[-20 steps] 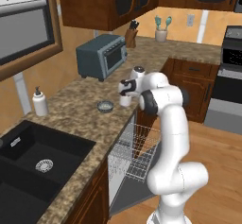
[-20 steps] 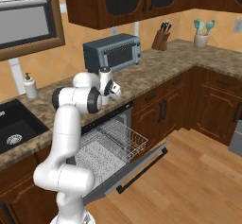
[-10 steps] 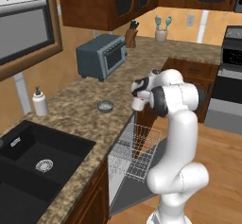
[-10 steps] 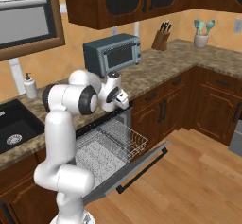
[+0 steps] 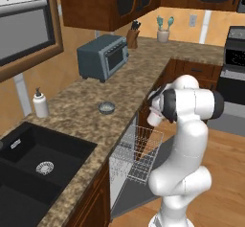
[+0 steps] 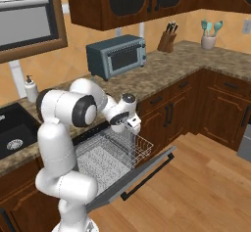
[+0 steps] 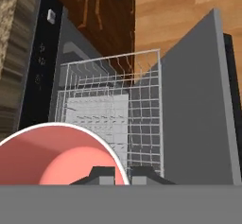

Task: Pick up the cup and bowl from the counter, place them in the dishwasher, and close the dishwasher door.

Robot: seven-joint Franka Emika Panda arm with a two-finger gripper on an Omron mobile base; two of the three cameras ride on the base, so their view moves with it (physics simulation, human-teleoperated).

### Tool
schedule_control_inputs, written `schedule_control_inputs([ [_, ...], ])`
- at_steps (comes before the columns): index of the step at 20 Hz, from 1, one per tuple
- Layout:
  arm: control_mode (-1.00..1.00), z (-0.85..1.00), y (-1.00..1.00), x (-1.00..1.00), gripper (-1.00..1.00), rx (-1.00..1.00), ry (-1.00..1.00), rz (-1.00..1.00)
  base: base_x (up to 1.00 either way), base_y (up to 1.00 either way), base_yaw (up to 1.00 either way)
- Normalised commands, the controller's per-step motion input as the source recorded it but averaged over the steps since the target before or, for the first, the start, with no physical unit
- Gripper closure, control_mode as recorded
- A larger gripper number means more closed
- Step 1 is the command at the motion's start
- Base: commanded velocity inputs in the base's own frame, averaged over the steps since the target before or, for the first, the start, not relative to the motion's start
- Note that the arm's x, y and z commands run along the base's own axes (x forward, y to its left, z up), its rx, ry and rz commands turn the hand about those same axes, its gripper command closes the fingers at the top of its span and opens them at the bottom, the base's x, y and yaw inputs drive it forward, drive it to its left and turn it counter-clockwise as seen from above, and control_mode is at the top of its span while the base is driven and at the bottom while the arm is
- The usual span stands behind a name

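step: cup to rack | fingers [image 7: 116, 175] clenched on cup [image 7: 52, 157] rim, cup hanging above open dishwasher's rack [image 7: 113, 109] | bowl [image 5: 106, 107] waits on worktop [image 5: 129, 85] | advice: lower upright, well inside the wires, then release

Cup [image 7: 56, 154] above open dishwasher [image 7: 113, 114] rack

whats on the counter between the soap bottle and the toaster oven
Nothing: in the left base view the counter is bare between soap bottle and toaster oven; the bowl lies nearer the front edge.
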Motion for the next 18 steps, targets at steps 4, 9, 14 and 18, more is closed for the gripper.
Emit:
schedule_control_inputs([
  [4,-1.0,-0.84,-0.01,-0.14,1.0,0.18,0.02,-0.01,0.0,0.0,0.0],
  [9,-1.0,-0.82,0.19,0.05,1.0,0.09,0.0,0.0,0.0,0.0,0.0],
  [14,-1.0,-0.79,0.38,0.04,1.0,0.0,0.0,0.0,0.0,0.0,0.0],
  [18,-1.0,-0.62,0.44,0.28,1.0,0.0,0.0,0.0,0.0,0.0,0.0],
])
